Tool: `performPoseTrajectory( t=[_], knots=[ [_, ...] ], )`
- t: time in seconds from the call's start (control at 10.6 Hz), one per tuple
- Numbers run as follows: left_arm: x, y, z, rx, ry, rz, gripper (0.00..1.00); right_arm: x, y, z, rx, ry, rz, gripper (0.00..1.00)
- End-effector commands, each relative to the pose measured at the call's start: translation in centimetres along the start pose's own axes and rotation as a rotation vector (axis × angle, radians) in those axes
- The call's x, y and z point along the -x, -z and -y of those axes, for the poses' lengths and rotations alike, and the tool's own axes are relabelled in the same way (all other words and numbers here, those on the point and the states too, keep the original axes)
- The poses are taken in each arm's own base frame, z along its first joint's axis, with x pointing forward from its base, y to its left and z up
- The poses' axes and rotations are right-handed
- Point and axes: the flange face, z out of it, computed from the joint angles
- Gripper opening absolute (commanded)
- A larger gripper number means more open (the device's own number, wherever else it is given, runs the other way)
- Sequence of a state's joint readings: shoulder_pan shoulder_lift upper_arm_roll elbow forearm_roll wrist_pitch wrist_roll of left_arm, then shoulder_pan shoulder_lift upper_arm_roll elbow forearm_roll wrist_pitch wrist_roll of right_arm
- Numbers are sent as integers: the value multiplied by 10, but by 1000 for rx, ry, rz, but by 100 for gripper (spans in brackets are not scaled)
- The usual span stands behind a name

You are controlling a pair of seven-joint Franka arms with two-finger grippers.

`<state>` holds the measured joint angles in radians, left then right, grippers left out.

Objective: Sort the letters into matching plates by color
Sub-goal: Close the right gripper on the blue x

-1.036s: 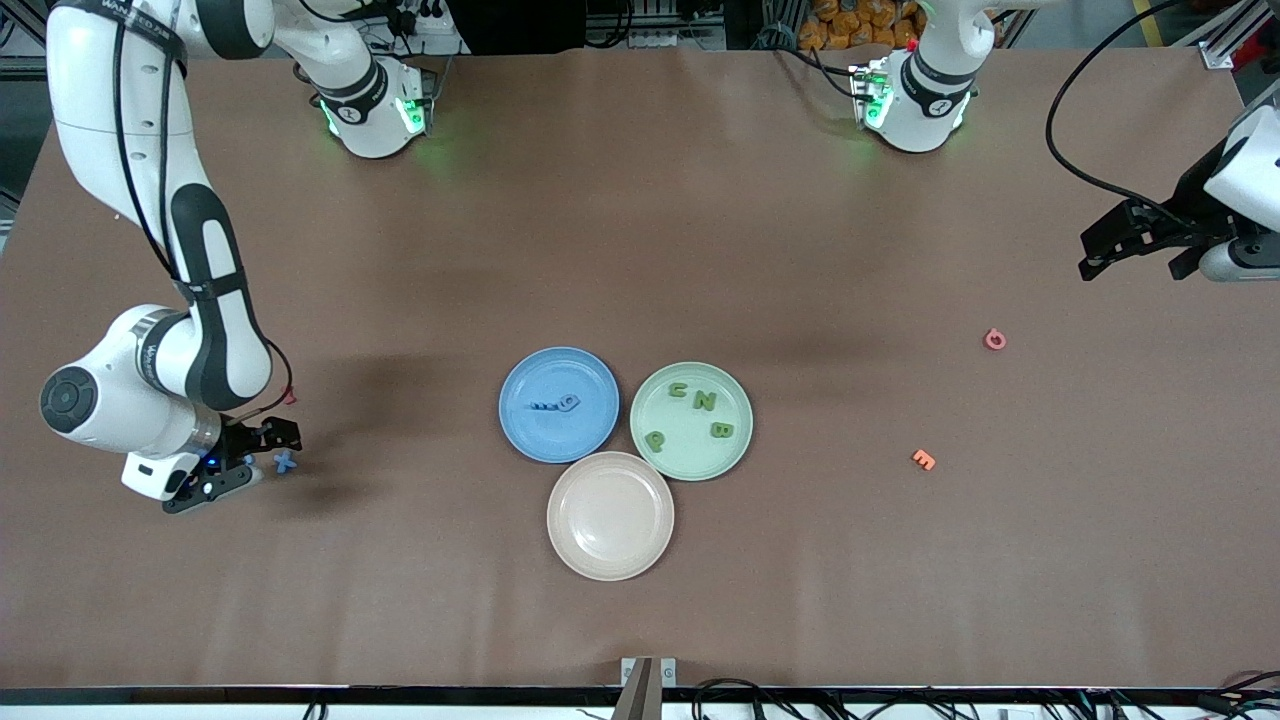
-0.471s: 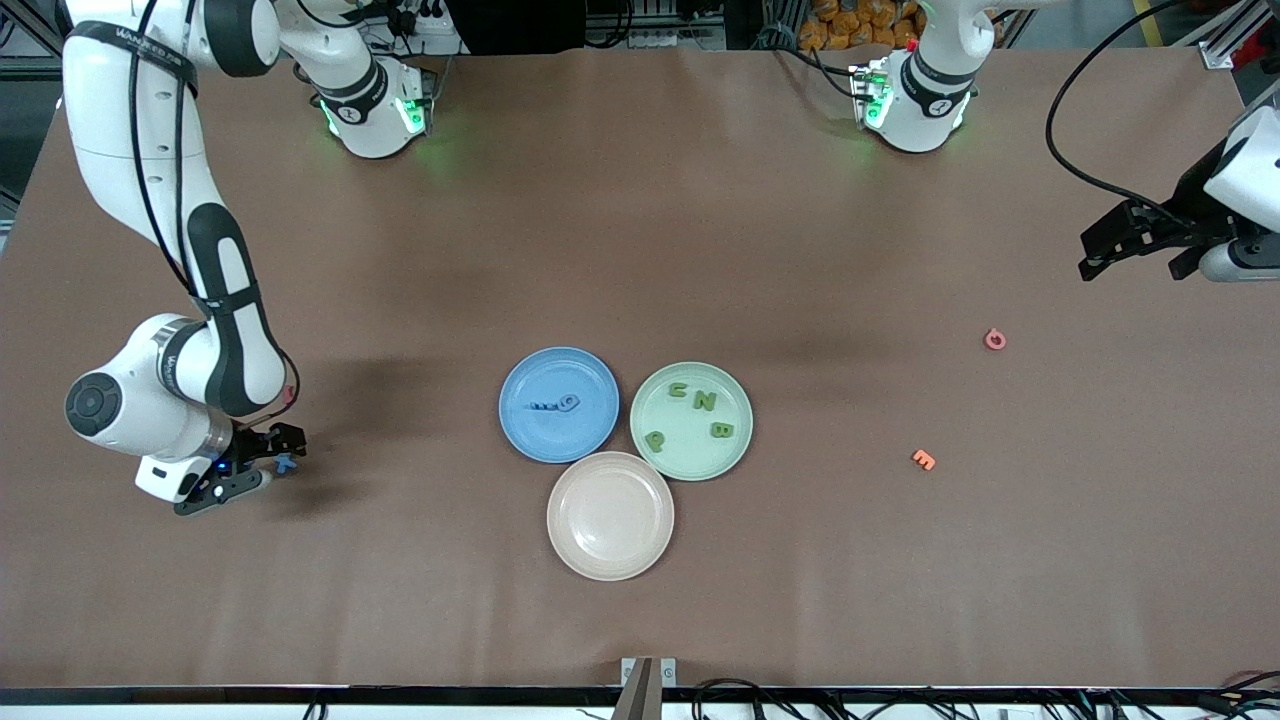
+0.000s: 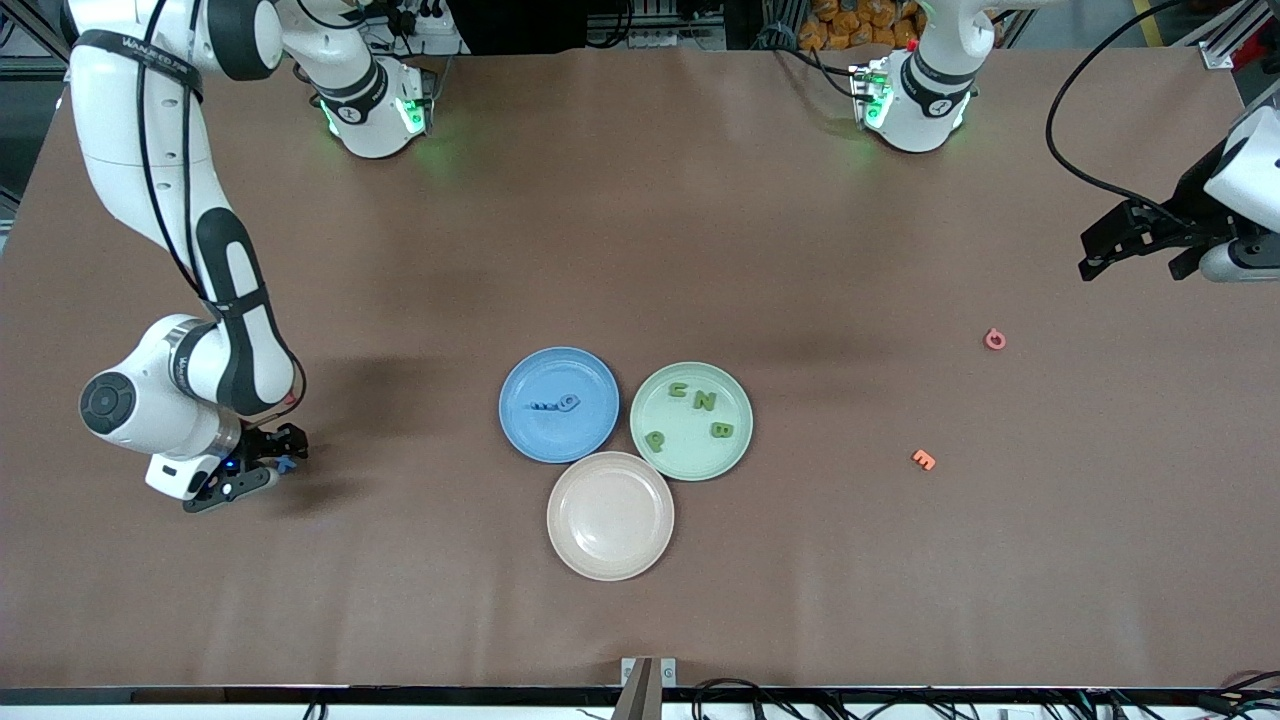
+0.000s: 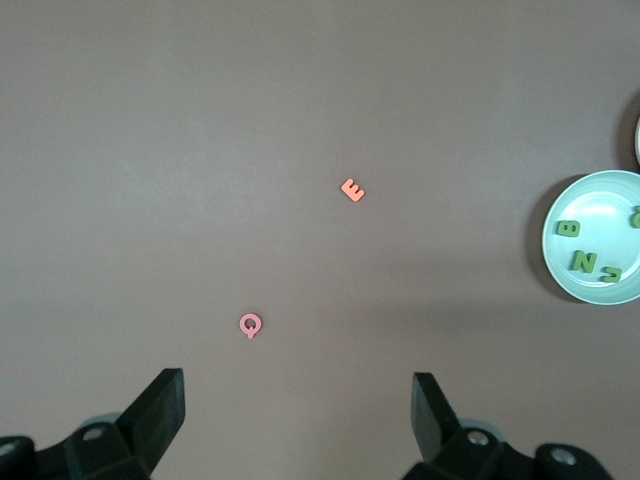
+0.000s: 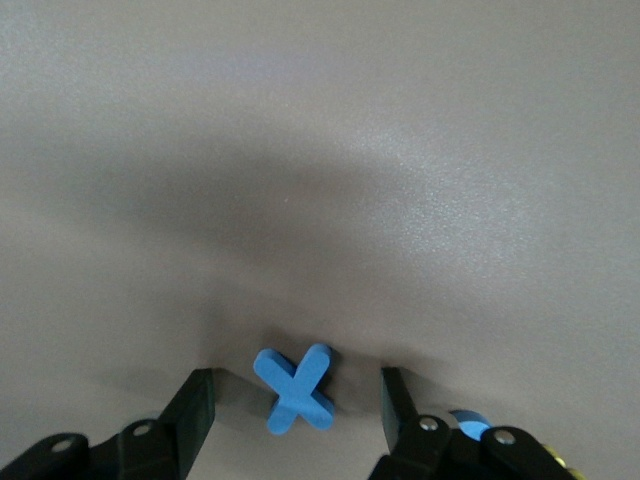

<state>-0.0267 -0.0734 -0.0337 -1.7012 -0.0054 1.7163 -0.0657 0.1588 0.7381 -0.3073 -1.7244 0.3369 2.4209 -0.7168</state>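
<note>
A blue X letter (image 5: 294, 389) lies flat on the table between the open fingers of my right gripper (image 5: 296, 400), which is down at the table toward the right arm's end (image 3: 262, 462); the fingers stand apart from the letter. The blue plate (image 3: 558, 372) holds blue letters (image 3: 555, 405). The pale green plate (image 3: 735, 440) holds several green letters (image 3: 705, 402). The pinkish-beige plate (image 3: 610, 516) is bare. A pink Q (image 3: 994, 339) and an orange E (image 3: 923, 459) lie toward the left arm's end. My left gripper (image 3: 1135, 240) waits open, high above the table there.
The three plates touch one another at the table's middle. The left wrist view shows the pink Q (image 4: 250, 324), the orange E (image 4: 352, 189) and the green plate (image 4: 560, 260) on brown table cloth.
My right gripper has shifted toward the blue X and lowered, so the letter now sits between its fingers. The left arm has not moved.
</note>
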Motion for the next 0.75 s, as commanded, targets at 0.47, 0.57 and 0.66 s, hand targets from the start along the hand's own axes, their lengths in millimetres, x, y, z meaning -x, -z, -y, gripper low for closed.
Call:
performPoseTrajectory(
  t=[0.47, 0.57, 0.66],
  knots=[
    [-2, 8, -1, 19, 2, 1, 100, 7, 0, 10, 2, 5, -10, 44],
    [-2, 8, -1, 19, 2, 1, 100, 7, 0, 10, 2, 5, -10, 42],
    [-2, 8, -1, 19, 2, 1, 100, 8, -1, 10, 1, 4, -9, 38]
  ],
)
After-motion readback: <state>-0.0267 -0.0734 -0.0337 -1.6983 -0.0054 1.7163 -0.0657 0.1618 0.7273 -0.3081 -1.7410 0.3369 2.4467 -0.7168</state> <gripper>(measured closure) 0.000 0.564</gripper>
